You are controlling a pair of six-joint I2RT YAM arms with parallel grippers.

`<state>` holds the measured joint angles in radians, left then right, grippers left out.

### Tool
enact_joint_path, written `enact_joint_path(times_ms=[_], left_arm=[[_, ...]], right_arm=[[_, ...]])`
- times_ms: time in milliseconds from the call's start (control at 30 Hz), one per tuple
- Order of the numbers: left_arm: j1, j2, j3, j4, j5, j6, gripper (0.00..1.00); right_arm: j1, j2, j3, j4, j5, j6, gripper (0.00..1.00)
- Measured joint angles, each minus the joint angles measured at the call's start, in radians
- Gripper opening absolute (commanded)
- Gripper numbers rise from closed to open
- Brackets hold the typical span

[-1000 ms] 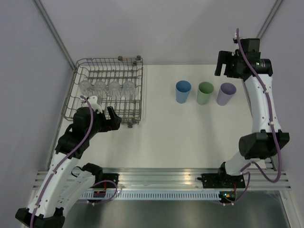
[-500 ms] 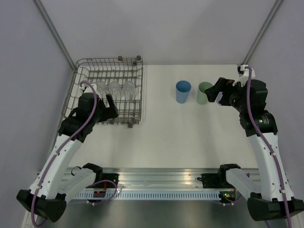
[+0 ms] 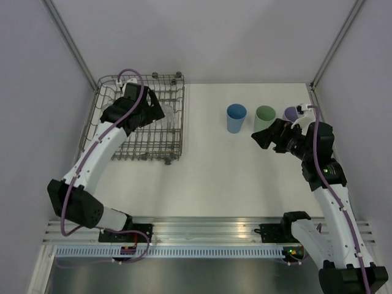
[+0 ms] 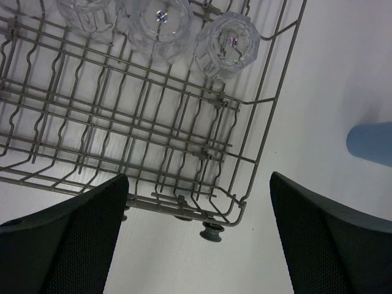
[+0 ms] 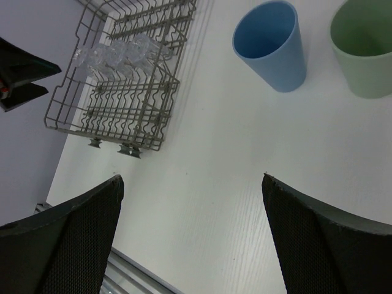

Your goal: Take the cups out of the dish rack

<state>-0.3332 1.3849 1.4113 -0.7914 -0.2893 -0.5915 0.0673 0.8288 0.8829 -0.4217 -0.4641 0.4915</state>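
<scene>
The grey wire dish rack stands at the back left of the table. Four clear cups stand upside down in a row inside it, small in the right wrist view as clear cups in the dish rack. My left gripper hovers over the rack's right half, open and empty, and covers most of the clear cups from above. A blue cup, a green cup and a lilac cup stand upright at the back right. My right gripper is open and empty just in front of the green cup.
The rack's right wall and a dark foot lie between my left fingers. The blue cup and green cup are ahead of the right gripper. Grey walls close in left and right.
The left arm swung from the rack's front edge up over its back half. The right arm came down from the back right corner to just before the green cup. Both grippers stayed open.
</scene>
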Motion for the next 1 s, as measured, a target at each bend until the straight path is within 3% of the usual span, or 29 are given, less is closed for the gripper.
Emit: enact_joint_path(times_ms=[300, 533, 733, 1000], left_arm=[[-0.013, 0.337, 0.232, 0.0, -0.025, -0.019, 1.0], [-0.023, 0.525, 0.414, 0.005, -0.032, 0.097, 1.0], [-0.023, 0.641, 0.497, 0.03, -0.014, 0.226, 1.0], [-0.022, 0.743, 0.557, 0.038, -0.015, 0.289, 1.0]], right_arm=[[0.0, -0.153, 0.018, -0.05, 0.003, -0.042, 0.98], [0.033, -0.171, 0.018, -0.079, -0.033, -0.051, 0.98], [0.047, -0.18, 0.004, -0.082, -0.046, -0.052, 0.98], [0.048, -0.185, 0.0, -0.088, -0.056, -0.055, 0.98]])
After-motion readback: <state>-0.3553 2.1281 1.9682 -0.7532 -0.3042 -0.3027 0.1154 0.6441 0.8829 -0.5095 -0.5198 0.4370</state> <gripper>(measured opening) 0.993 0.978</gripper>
